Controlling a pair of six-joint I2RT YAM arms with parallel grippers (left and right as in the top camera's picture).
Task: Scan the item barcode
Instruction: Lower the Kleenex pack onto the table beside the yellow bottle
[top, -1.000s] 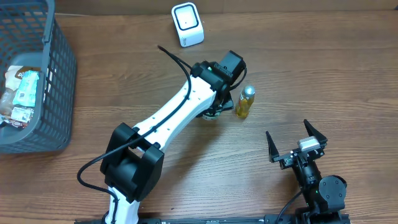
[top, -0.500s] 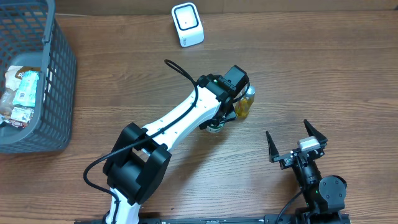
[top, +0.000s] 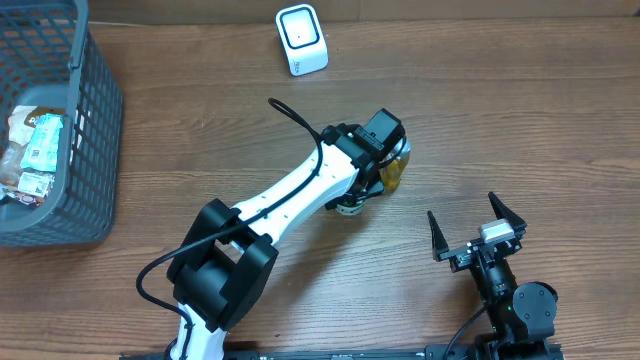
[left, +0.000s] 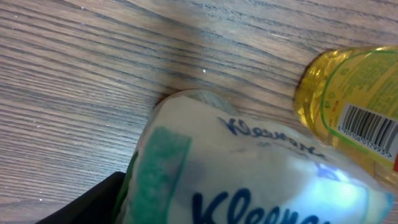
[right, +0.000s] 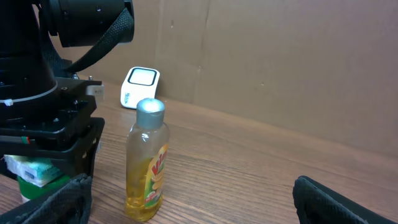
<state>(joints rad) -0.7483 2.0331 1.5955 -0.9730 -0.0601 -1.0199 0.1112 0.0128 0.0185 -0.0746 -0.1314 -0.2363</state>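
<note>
Your left gripper (top: 348, 203) is opening around the Kleenex pack (left: 249, 174) low over the table (top: 500, 100), right beside the yellow bottle (right: 148, 165). The white scanner (top: 302, 40) is sitting well apart at the far edge. Your right gripper (top: 478, 225) is resting with its jaws spread wide, holding nothing.

White left arm (top: 290, 192), black joints, looping black cable (top: 297, 117)

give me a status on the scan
Left claw opening around tissue pack. Right claw open, empty. Bottle upright, close beside the pack. Scanner across the table, pack not at it yet.
</note>
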